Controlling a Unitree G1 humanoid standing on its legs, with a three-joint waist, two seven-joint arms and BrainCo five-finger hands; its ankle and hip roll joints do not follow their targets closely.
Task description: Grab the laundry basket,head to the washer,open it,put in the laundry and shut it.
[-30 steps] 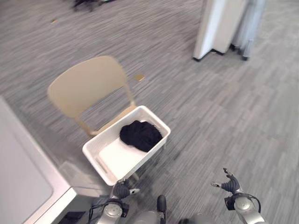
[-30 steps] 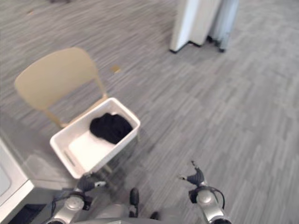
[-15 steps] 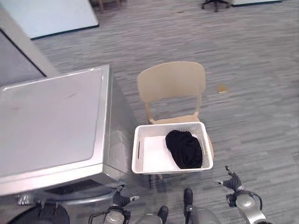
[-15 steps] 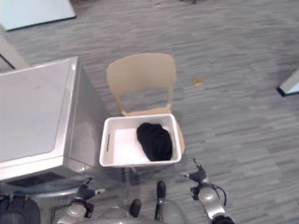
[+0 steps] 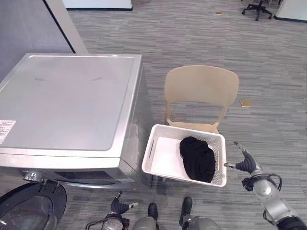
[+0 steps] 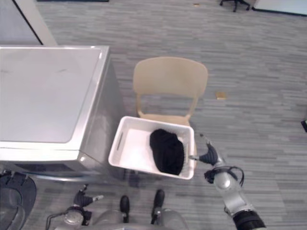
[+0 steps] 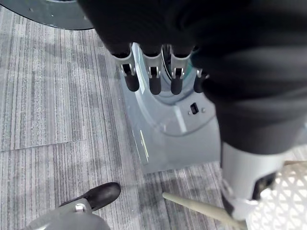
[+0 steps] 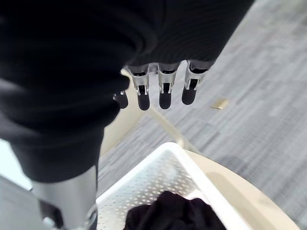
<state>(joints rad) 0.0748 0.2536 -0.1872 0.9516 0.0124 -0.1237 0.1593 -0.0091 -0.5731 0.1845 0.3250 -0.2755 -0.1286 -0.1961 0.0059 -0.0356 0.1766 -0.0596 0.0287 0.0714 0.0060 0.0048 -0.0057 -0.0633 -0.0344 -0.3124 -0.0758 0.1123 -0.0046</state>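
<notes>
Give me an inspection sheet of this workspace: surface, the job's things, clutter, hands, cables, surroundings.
Surface: grey striped carpet floor.
Job's things: white laundry basket rests on the seat of a beige chair, right beside the washer; black laundry lies in the basket's right half. The washer's round door stands open at the lower front.
Clutter: small tan scrap on the floor to the right of the chair.
Hands: right hand open, close to the basket's right rim, not touching; left hand low by the washer front, open, empty.
Cables: black cable loops at both robot wrists.
Surroundings: office chair base far off.
</notes>
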